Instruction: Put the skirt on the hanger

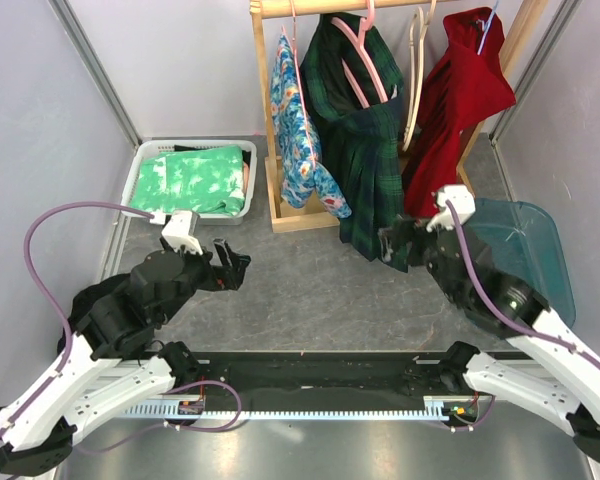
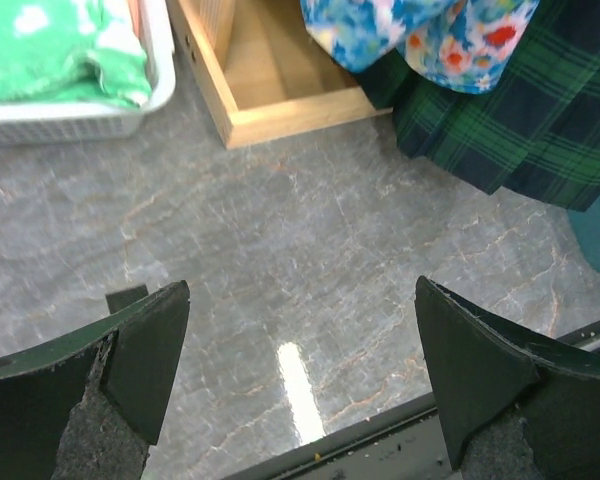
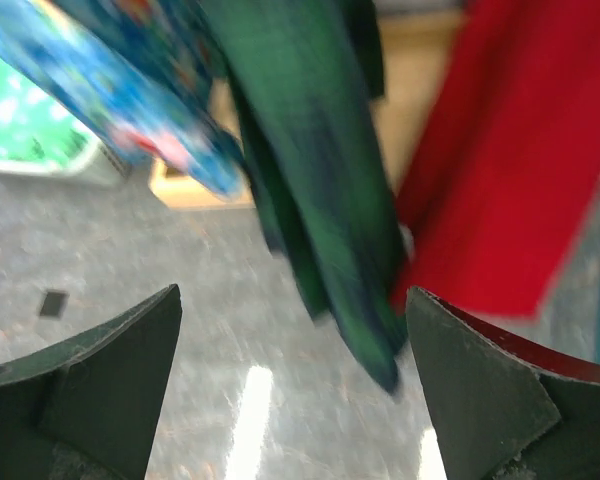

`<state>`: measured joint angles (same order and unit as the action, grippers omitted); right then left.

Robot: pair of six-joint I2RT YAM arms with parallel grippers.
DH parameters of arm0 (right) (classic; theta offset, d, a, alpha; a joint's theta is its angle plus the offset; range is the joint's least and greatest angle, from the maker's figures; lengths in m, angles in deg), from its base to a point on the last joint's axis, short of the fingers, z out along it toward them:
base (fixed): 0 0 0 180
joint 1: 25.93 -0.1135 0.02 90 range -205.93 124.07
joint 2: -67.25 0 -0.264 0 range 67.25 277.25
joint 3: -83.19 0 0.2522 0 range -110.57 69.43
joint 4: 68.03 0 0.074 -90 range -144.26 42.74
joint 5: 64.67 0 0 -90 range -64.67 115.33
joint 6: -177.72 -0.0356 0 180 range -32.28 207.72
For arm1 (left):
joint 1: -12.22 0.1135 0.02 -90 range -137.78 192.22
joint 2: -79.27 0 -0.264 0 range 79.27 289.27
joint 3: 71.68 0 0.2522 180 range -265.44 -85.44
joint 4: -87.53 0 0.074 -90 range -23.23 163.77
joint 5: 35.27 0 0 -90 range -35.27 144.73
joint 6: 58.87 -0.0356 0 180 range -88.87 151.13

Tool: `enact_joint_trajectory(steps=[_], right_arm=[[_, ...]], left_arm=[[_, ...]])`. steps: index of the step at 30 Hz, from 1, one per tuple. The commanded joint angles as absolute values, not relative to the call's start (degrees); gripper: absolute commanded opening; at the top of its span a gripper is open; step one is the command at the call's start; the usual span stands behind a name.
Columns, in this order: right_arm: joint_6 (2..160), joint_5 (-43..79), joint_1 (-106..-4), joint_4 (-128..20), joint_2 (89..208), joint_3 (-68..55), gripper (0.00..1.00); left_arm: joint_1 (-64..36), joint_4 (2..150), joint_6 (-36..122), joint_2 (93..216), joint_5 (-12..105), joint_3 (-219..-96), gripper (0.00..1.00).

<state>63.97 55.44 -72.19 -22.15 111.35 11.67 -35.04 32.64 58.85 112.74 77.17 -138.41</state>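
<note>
The dark green plaid skirt hangs from a pink hanger on the wooden rail, its hem hanging well above the table. My right gripper is open just below the hem, with nothing between its fingers. In the right wrist view the skirt looks blurred and dangles ahead of the open right gripper. My left gripper is open and empty over the grey table, left of the rack. The left wrist view shows the skirt far ahead to the right of the left gripper.
A blue floral garment and a red garment hang on either side of the skirt. The wooden rack base stands on the table. A white basket with green cloth sits at the back left, a teal bin at the right.
</note>
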Motion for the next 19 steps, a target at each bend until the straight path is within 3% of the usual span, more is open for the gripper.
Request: enact_joint_trajectory(steps=[1,8,19], right_arm=[[58.45,57.15,-72.16,-16.22,104.18,17.83,0.98],[55.99,55.92,-72.16,-15.07,97.57,25.66,0.98],[54.06,52.49,-72.16,-19.97,101.70,30.83,0.98]], left_arm=[[-35.06,32.64,65.05,112.49,77.50,-135.81,1.00],[-35.06,33.07,67.42,111.09,77.85,-132.82,1.00],[-35.06,32.46,68.74,109.42,80.74,-129.92,1.00]])
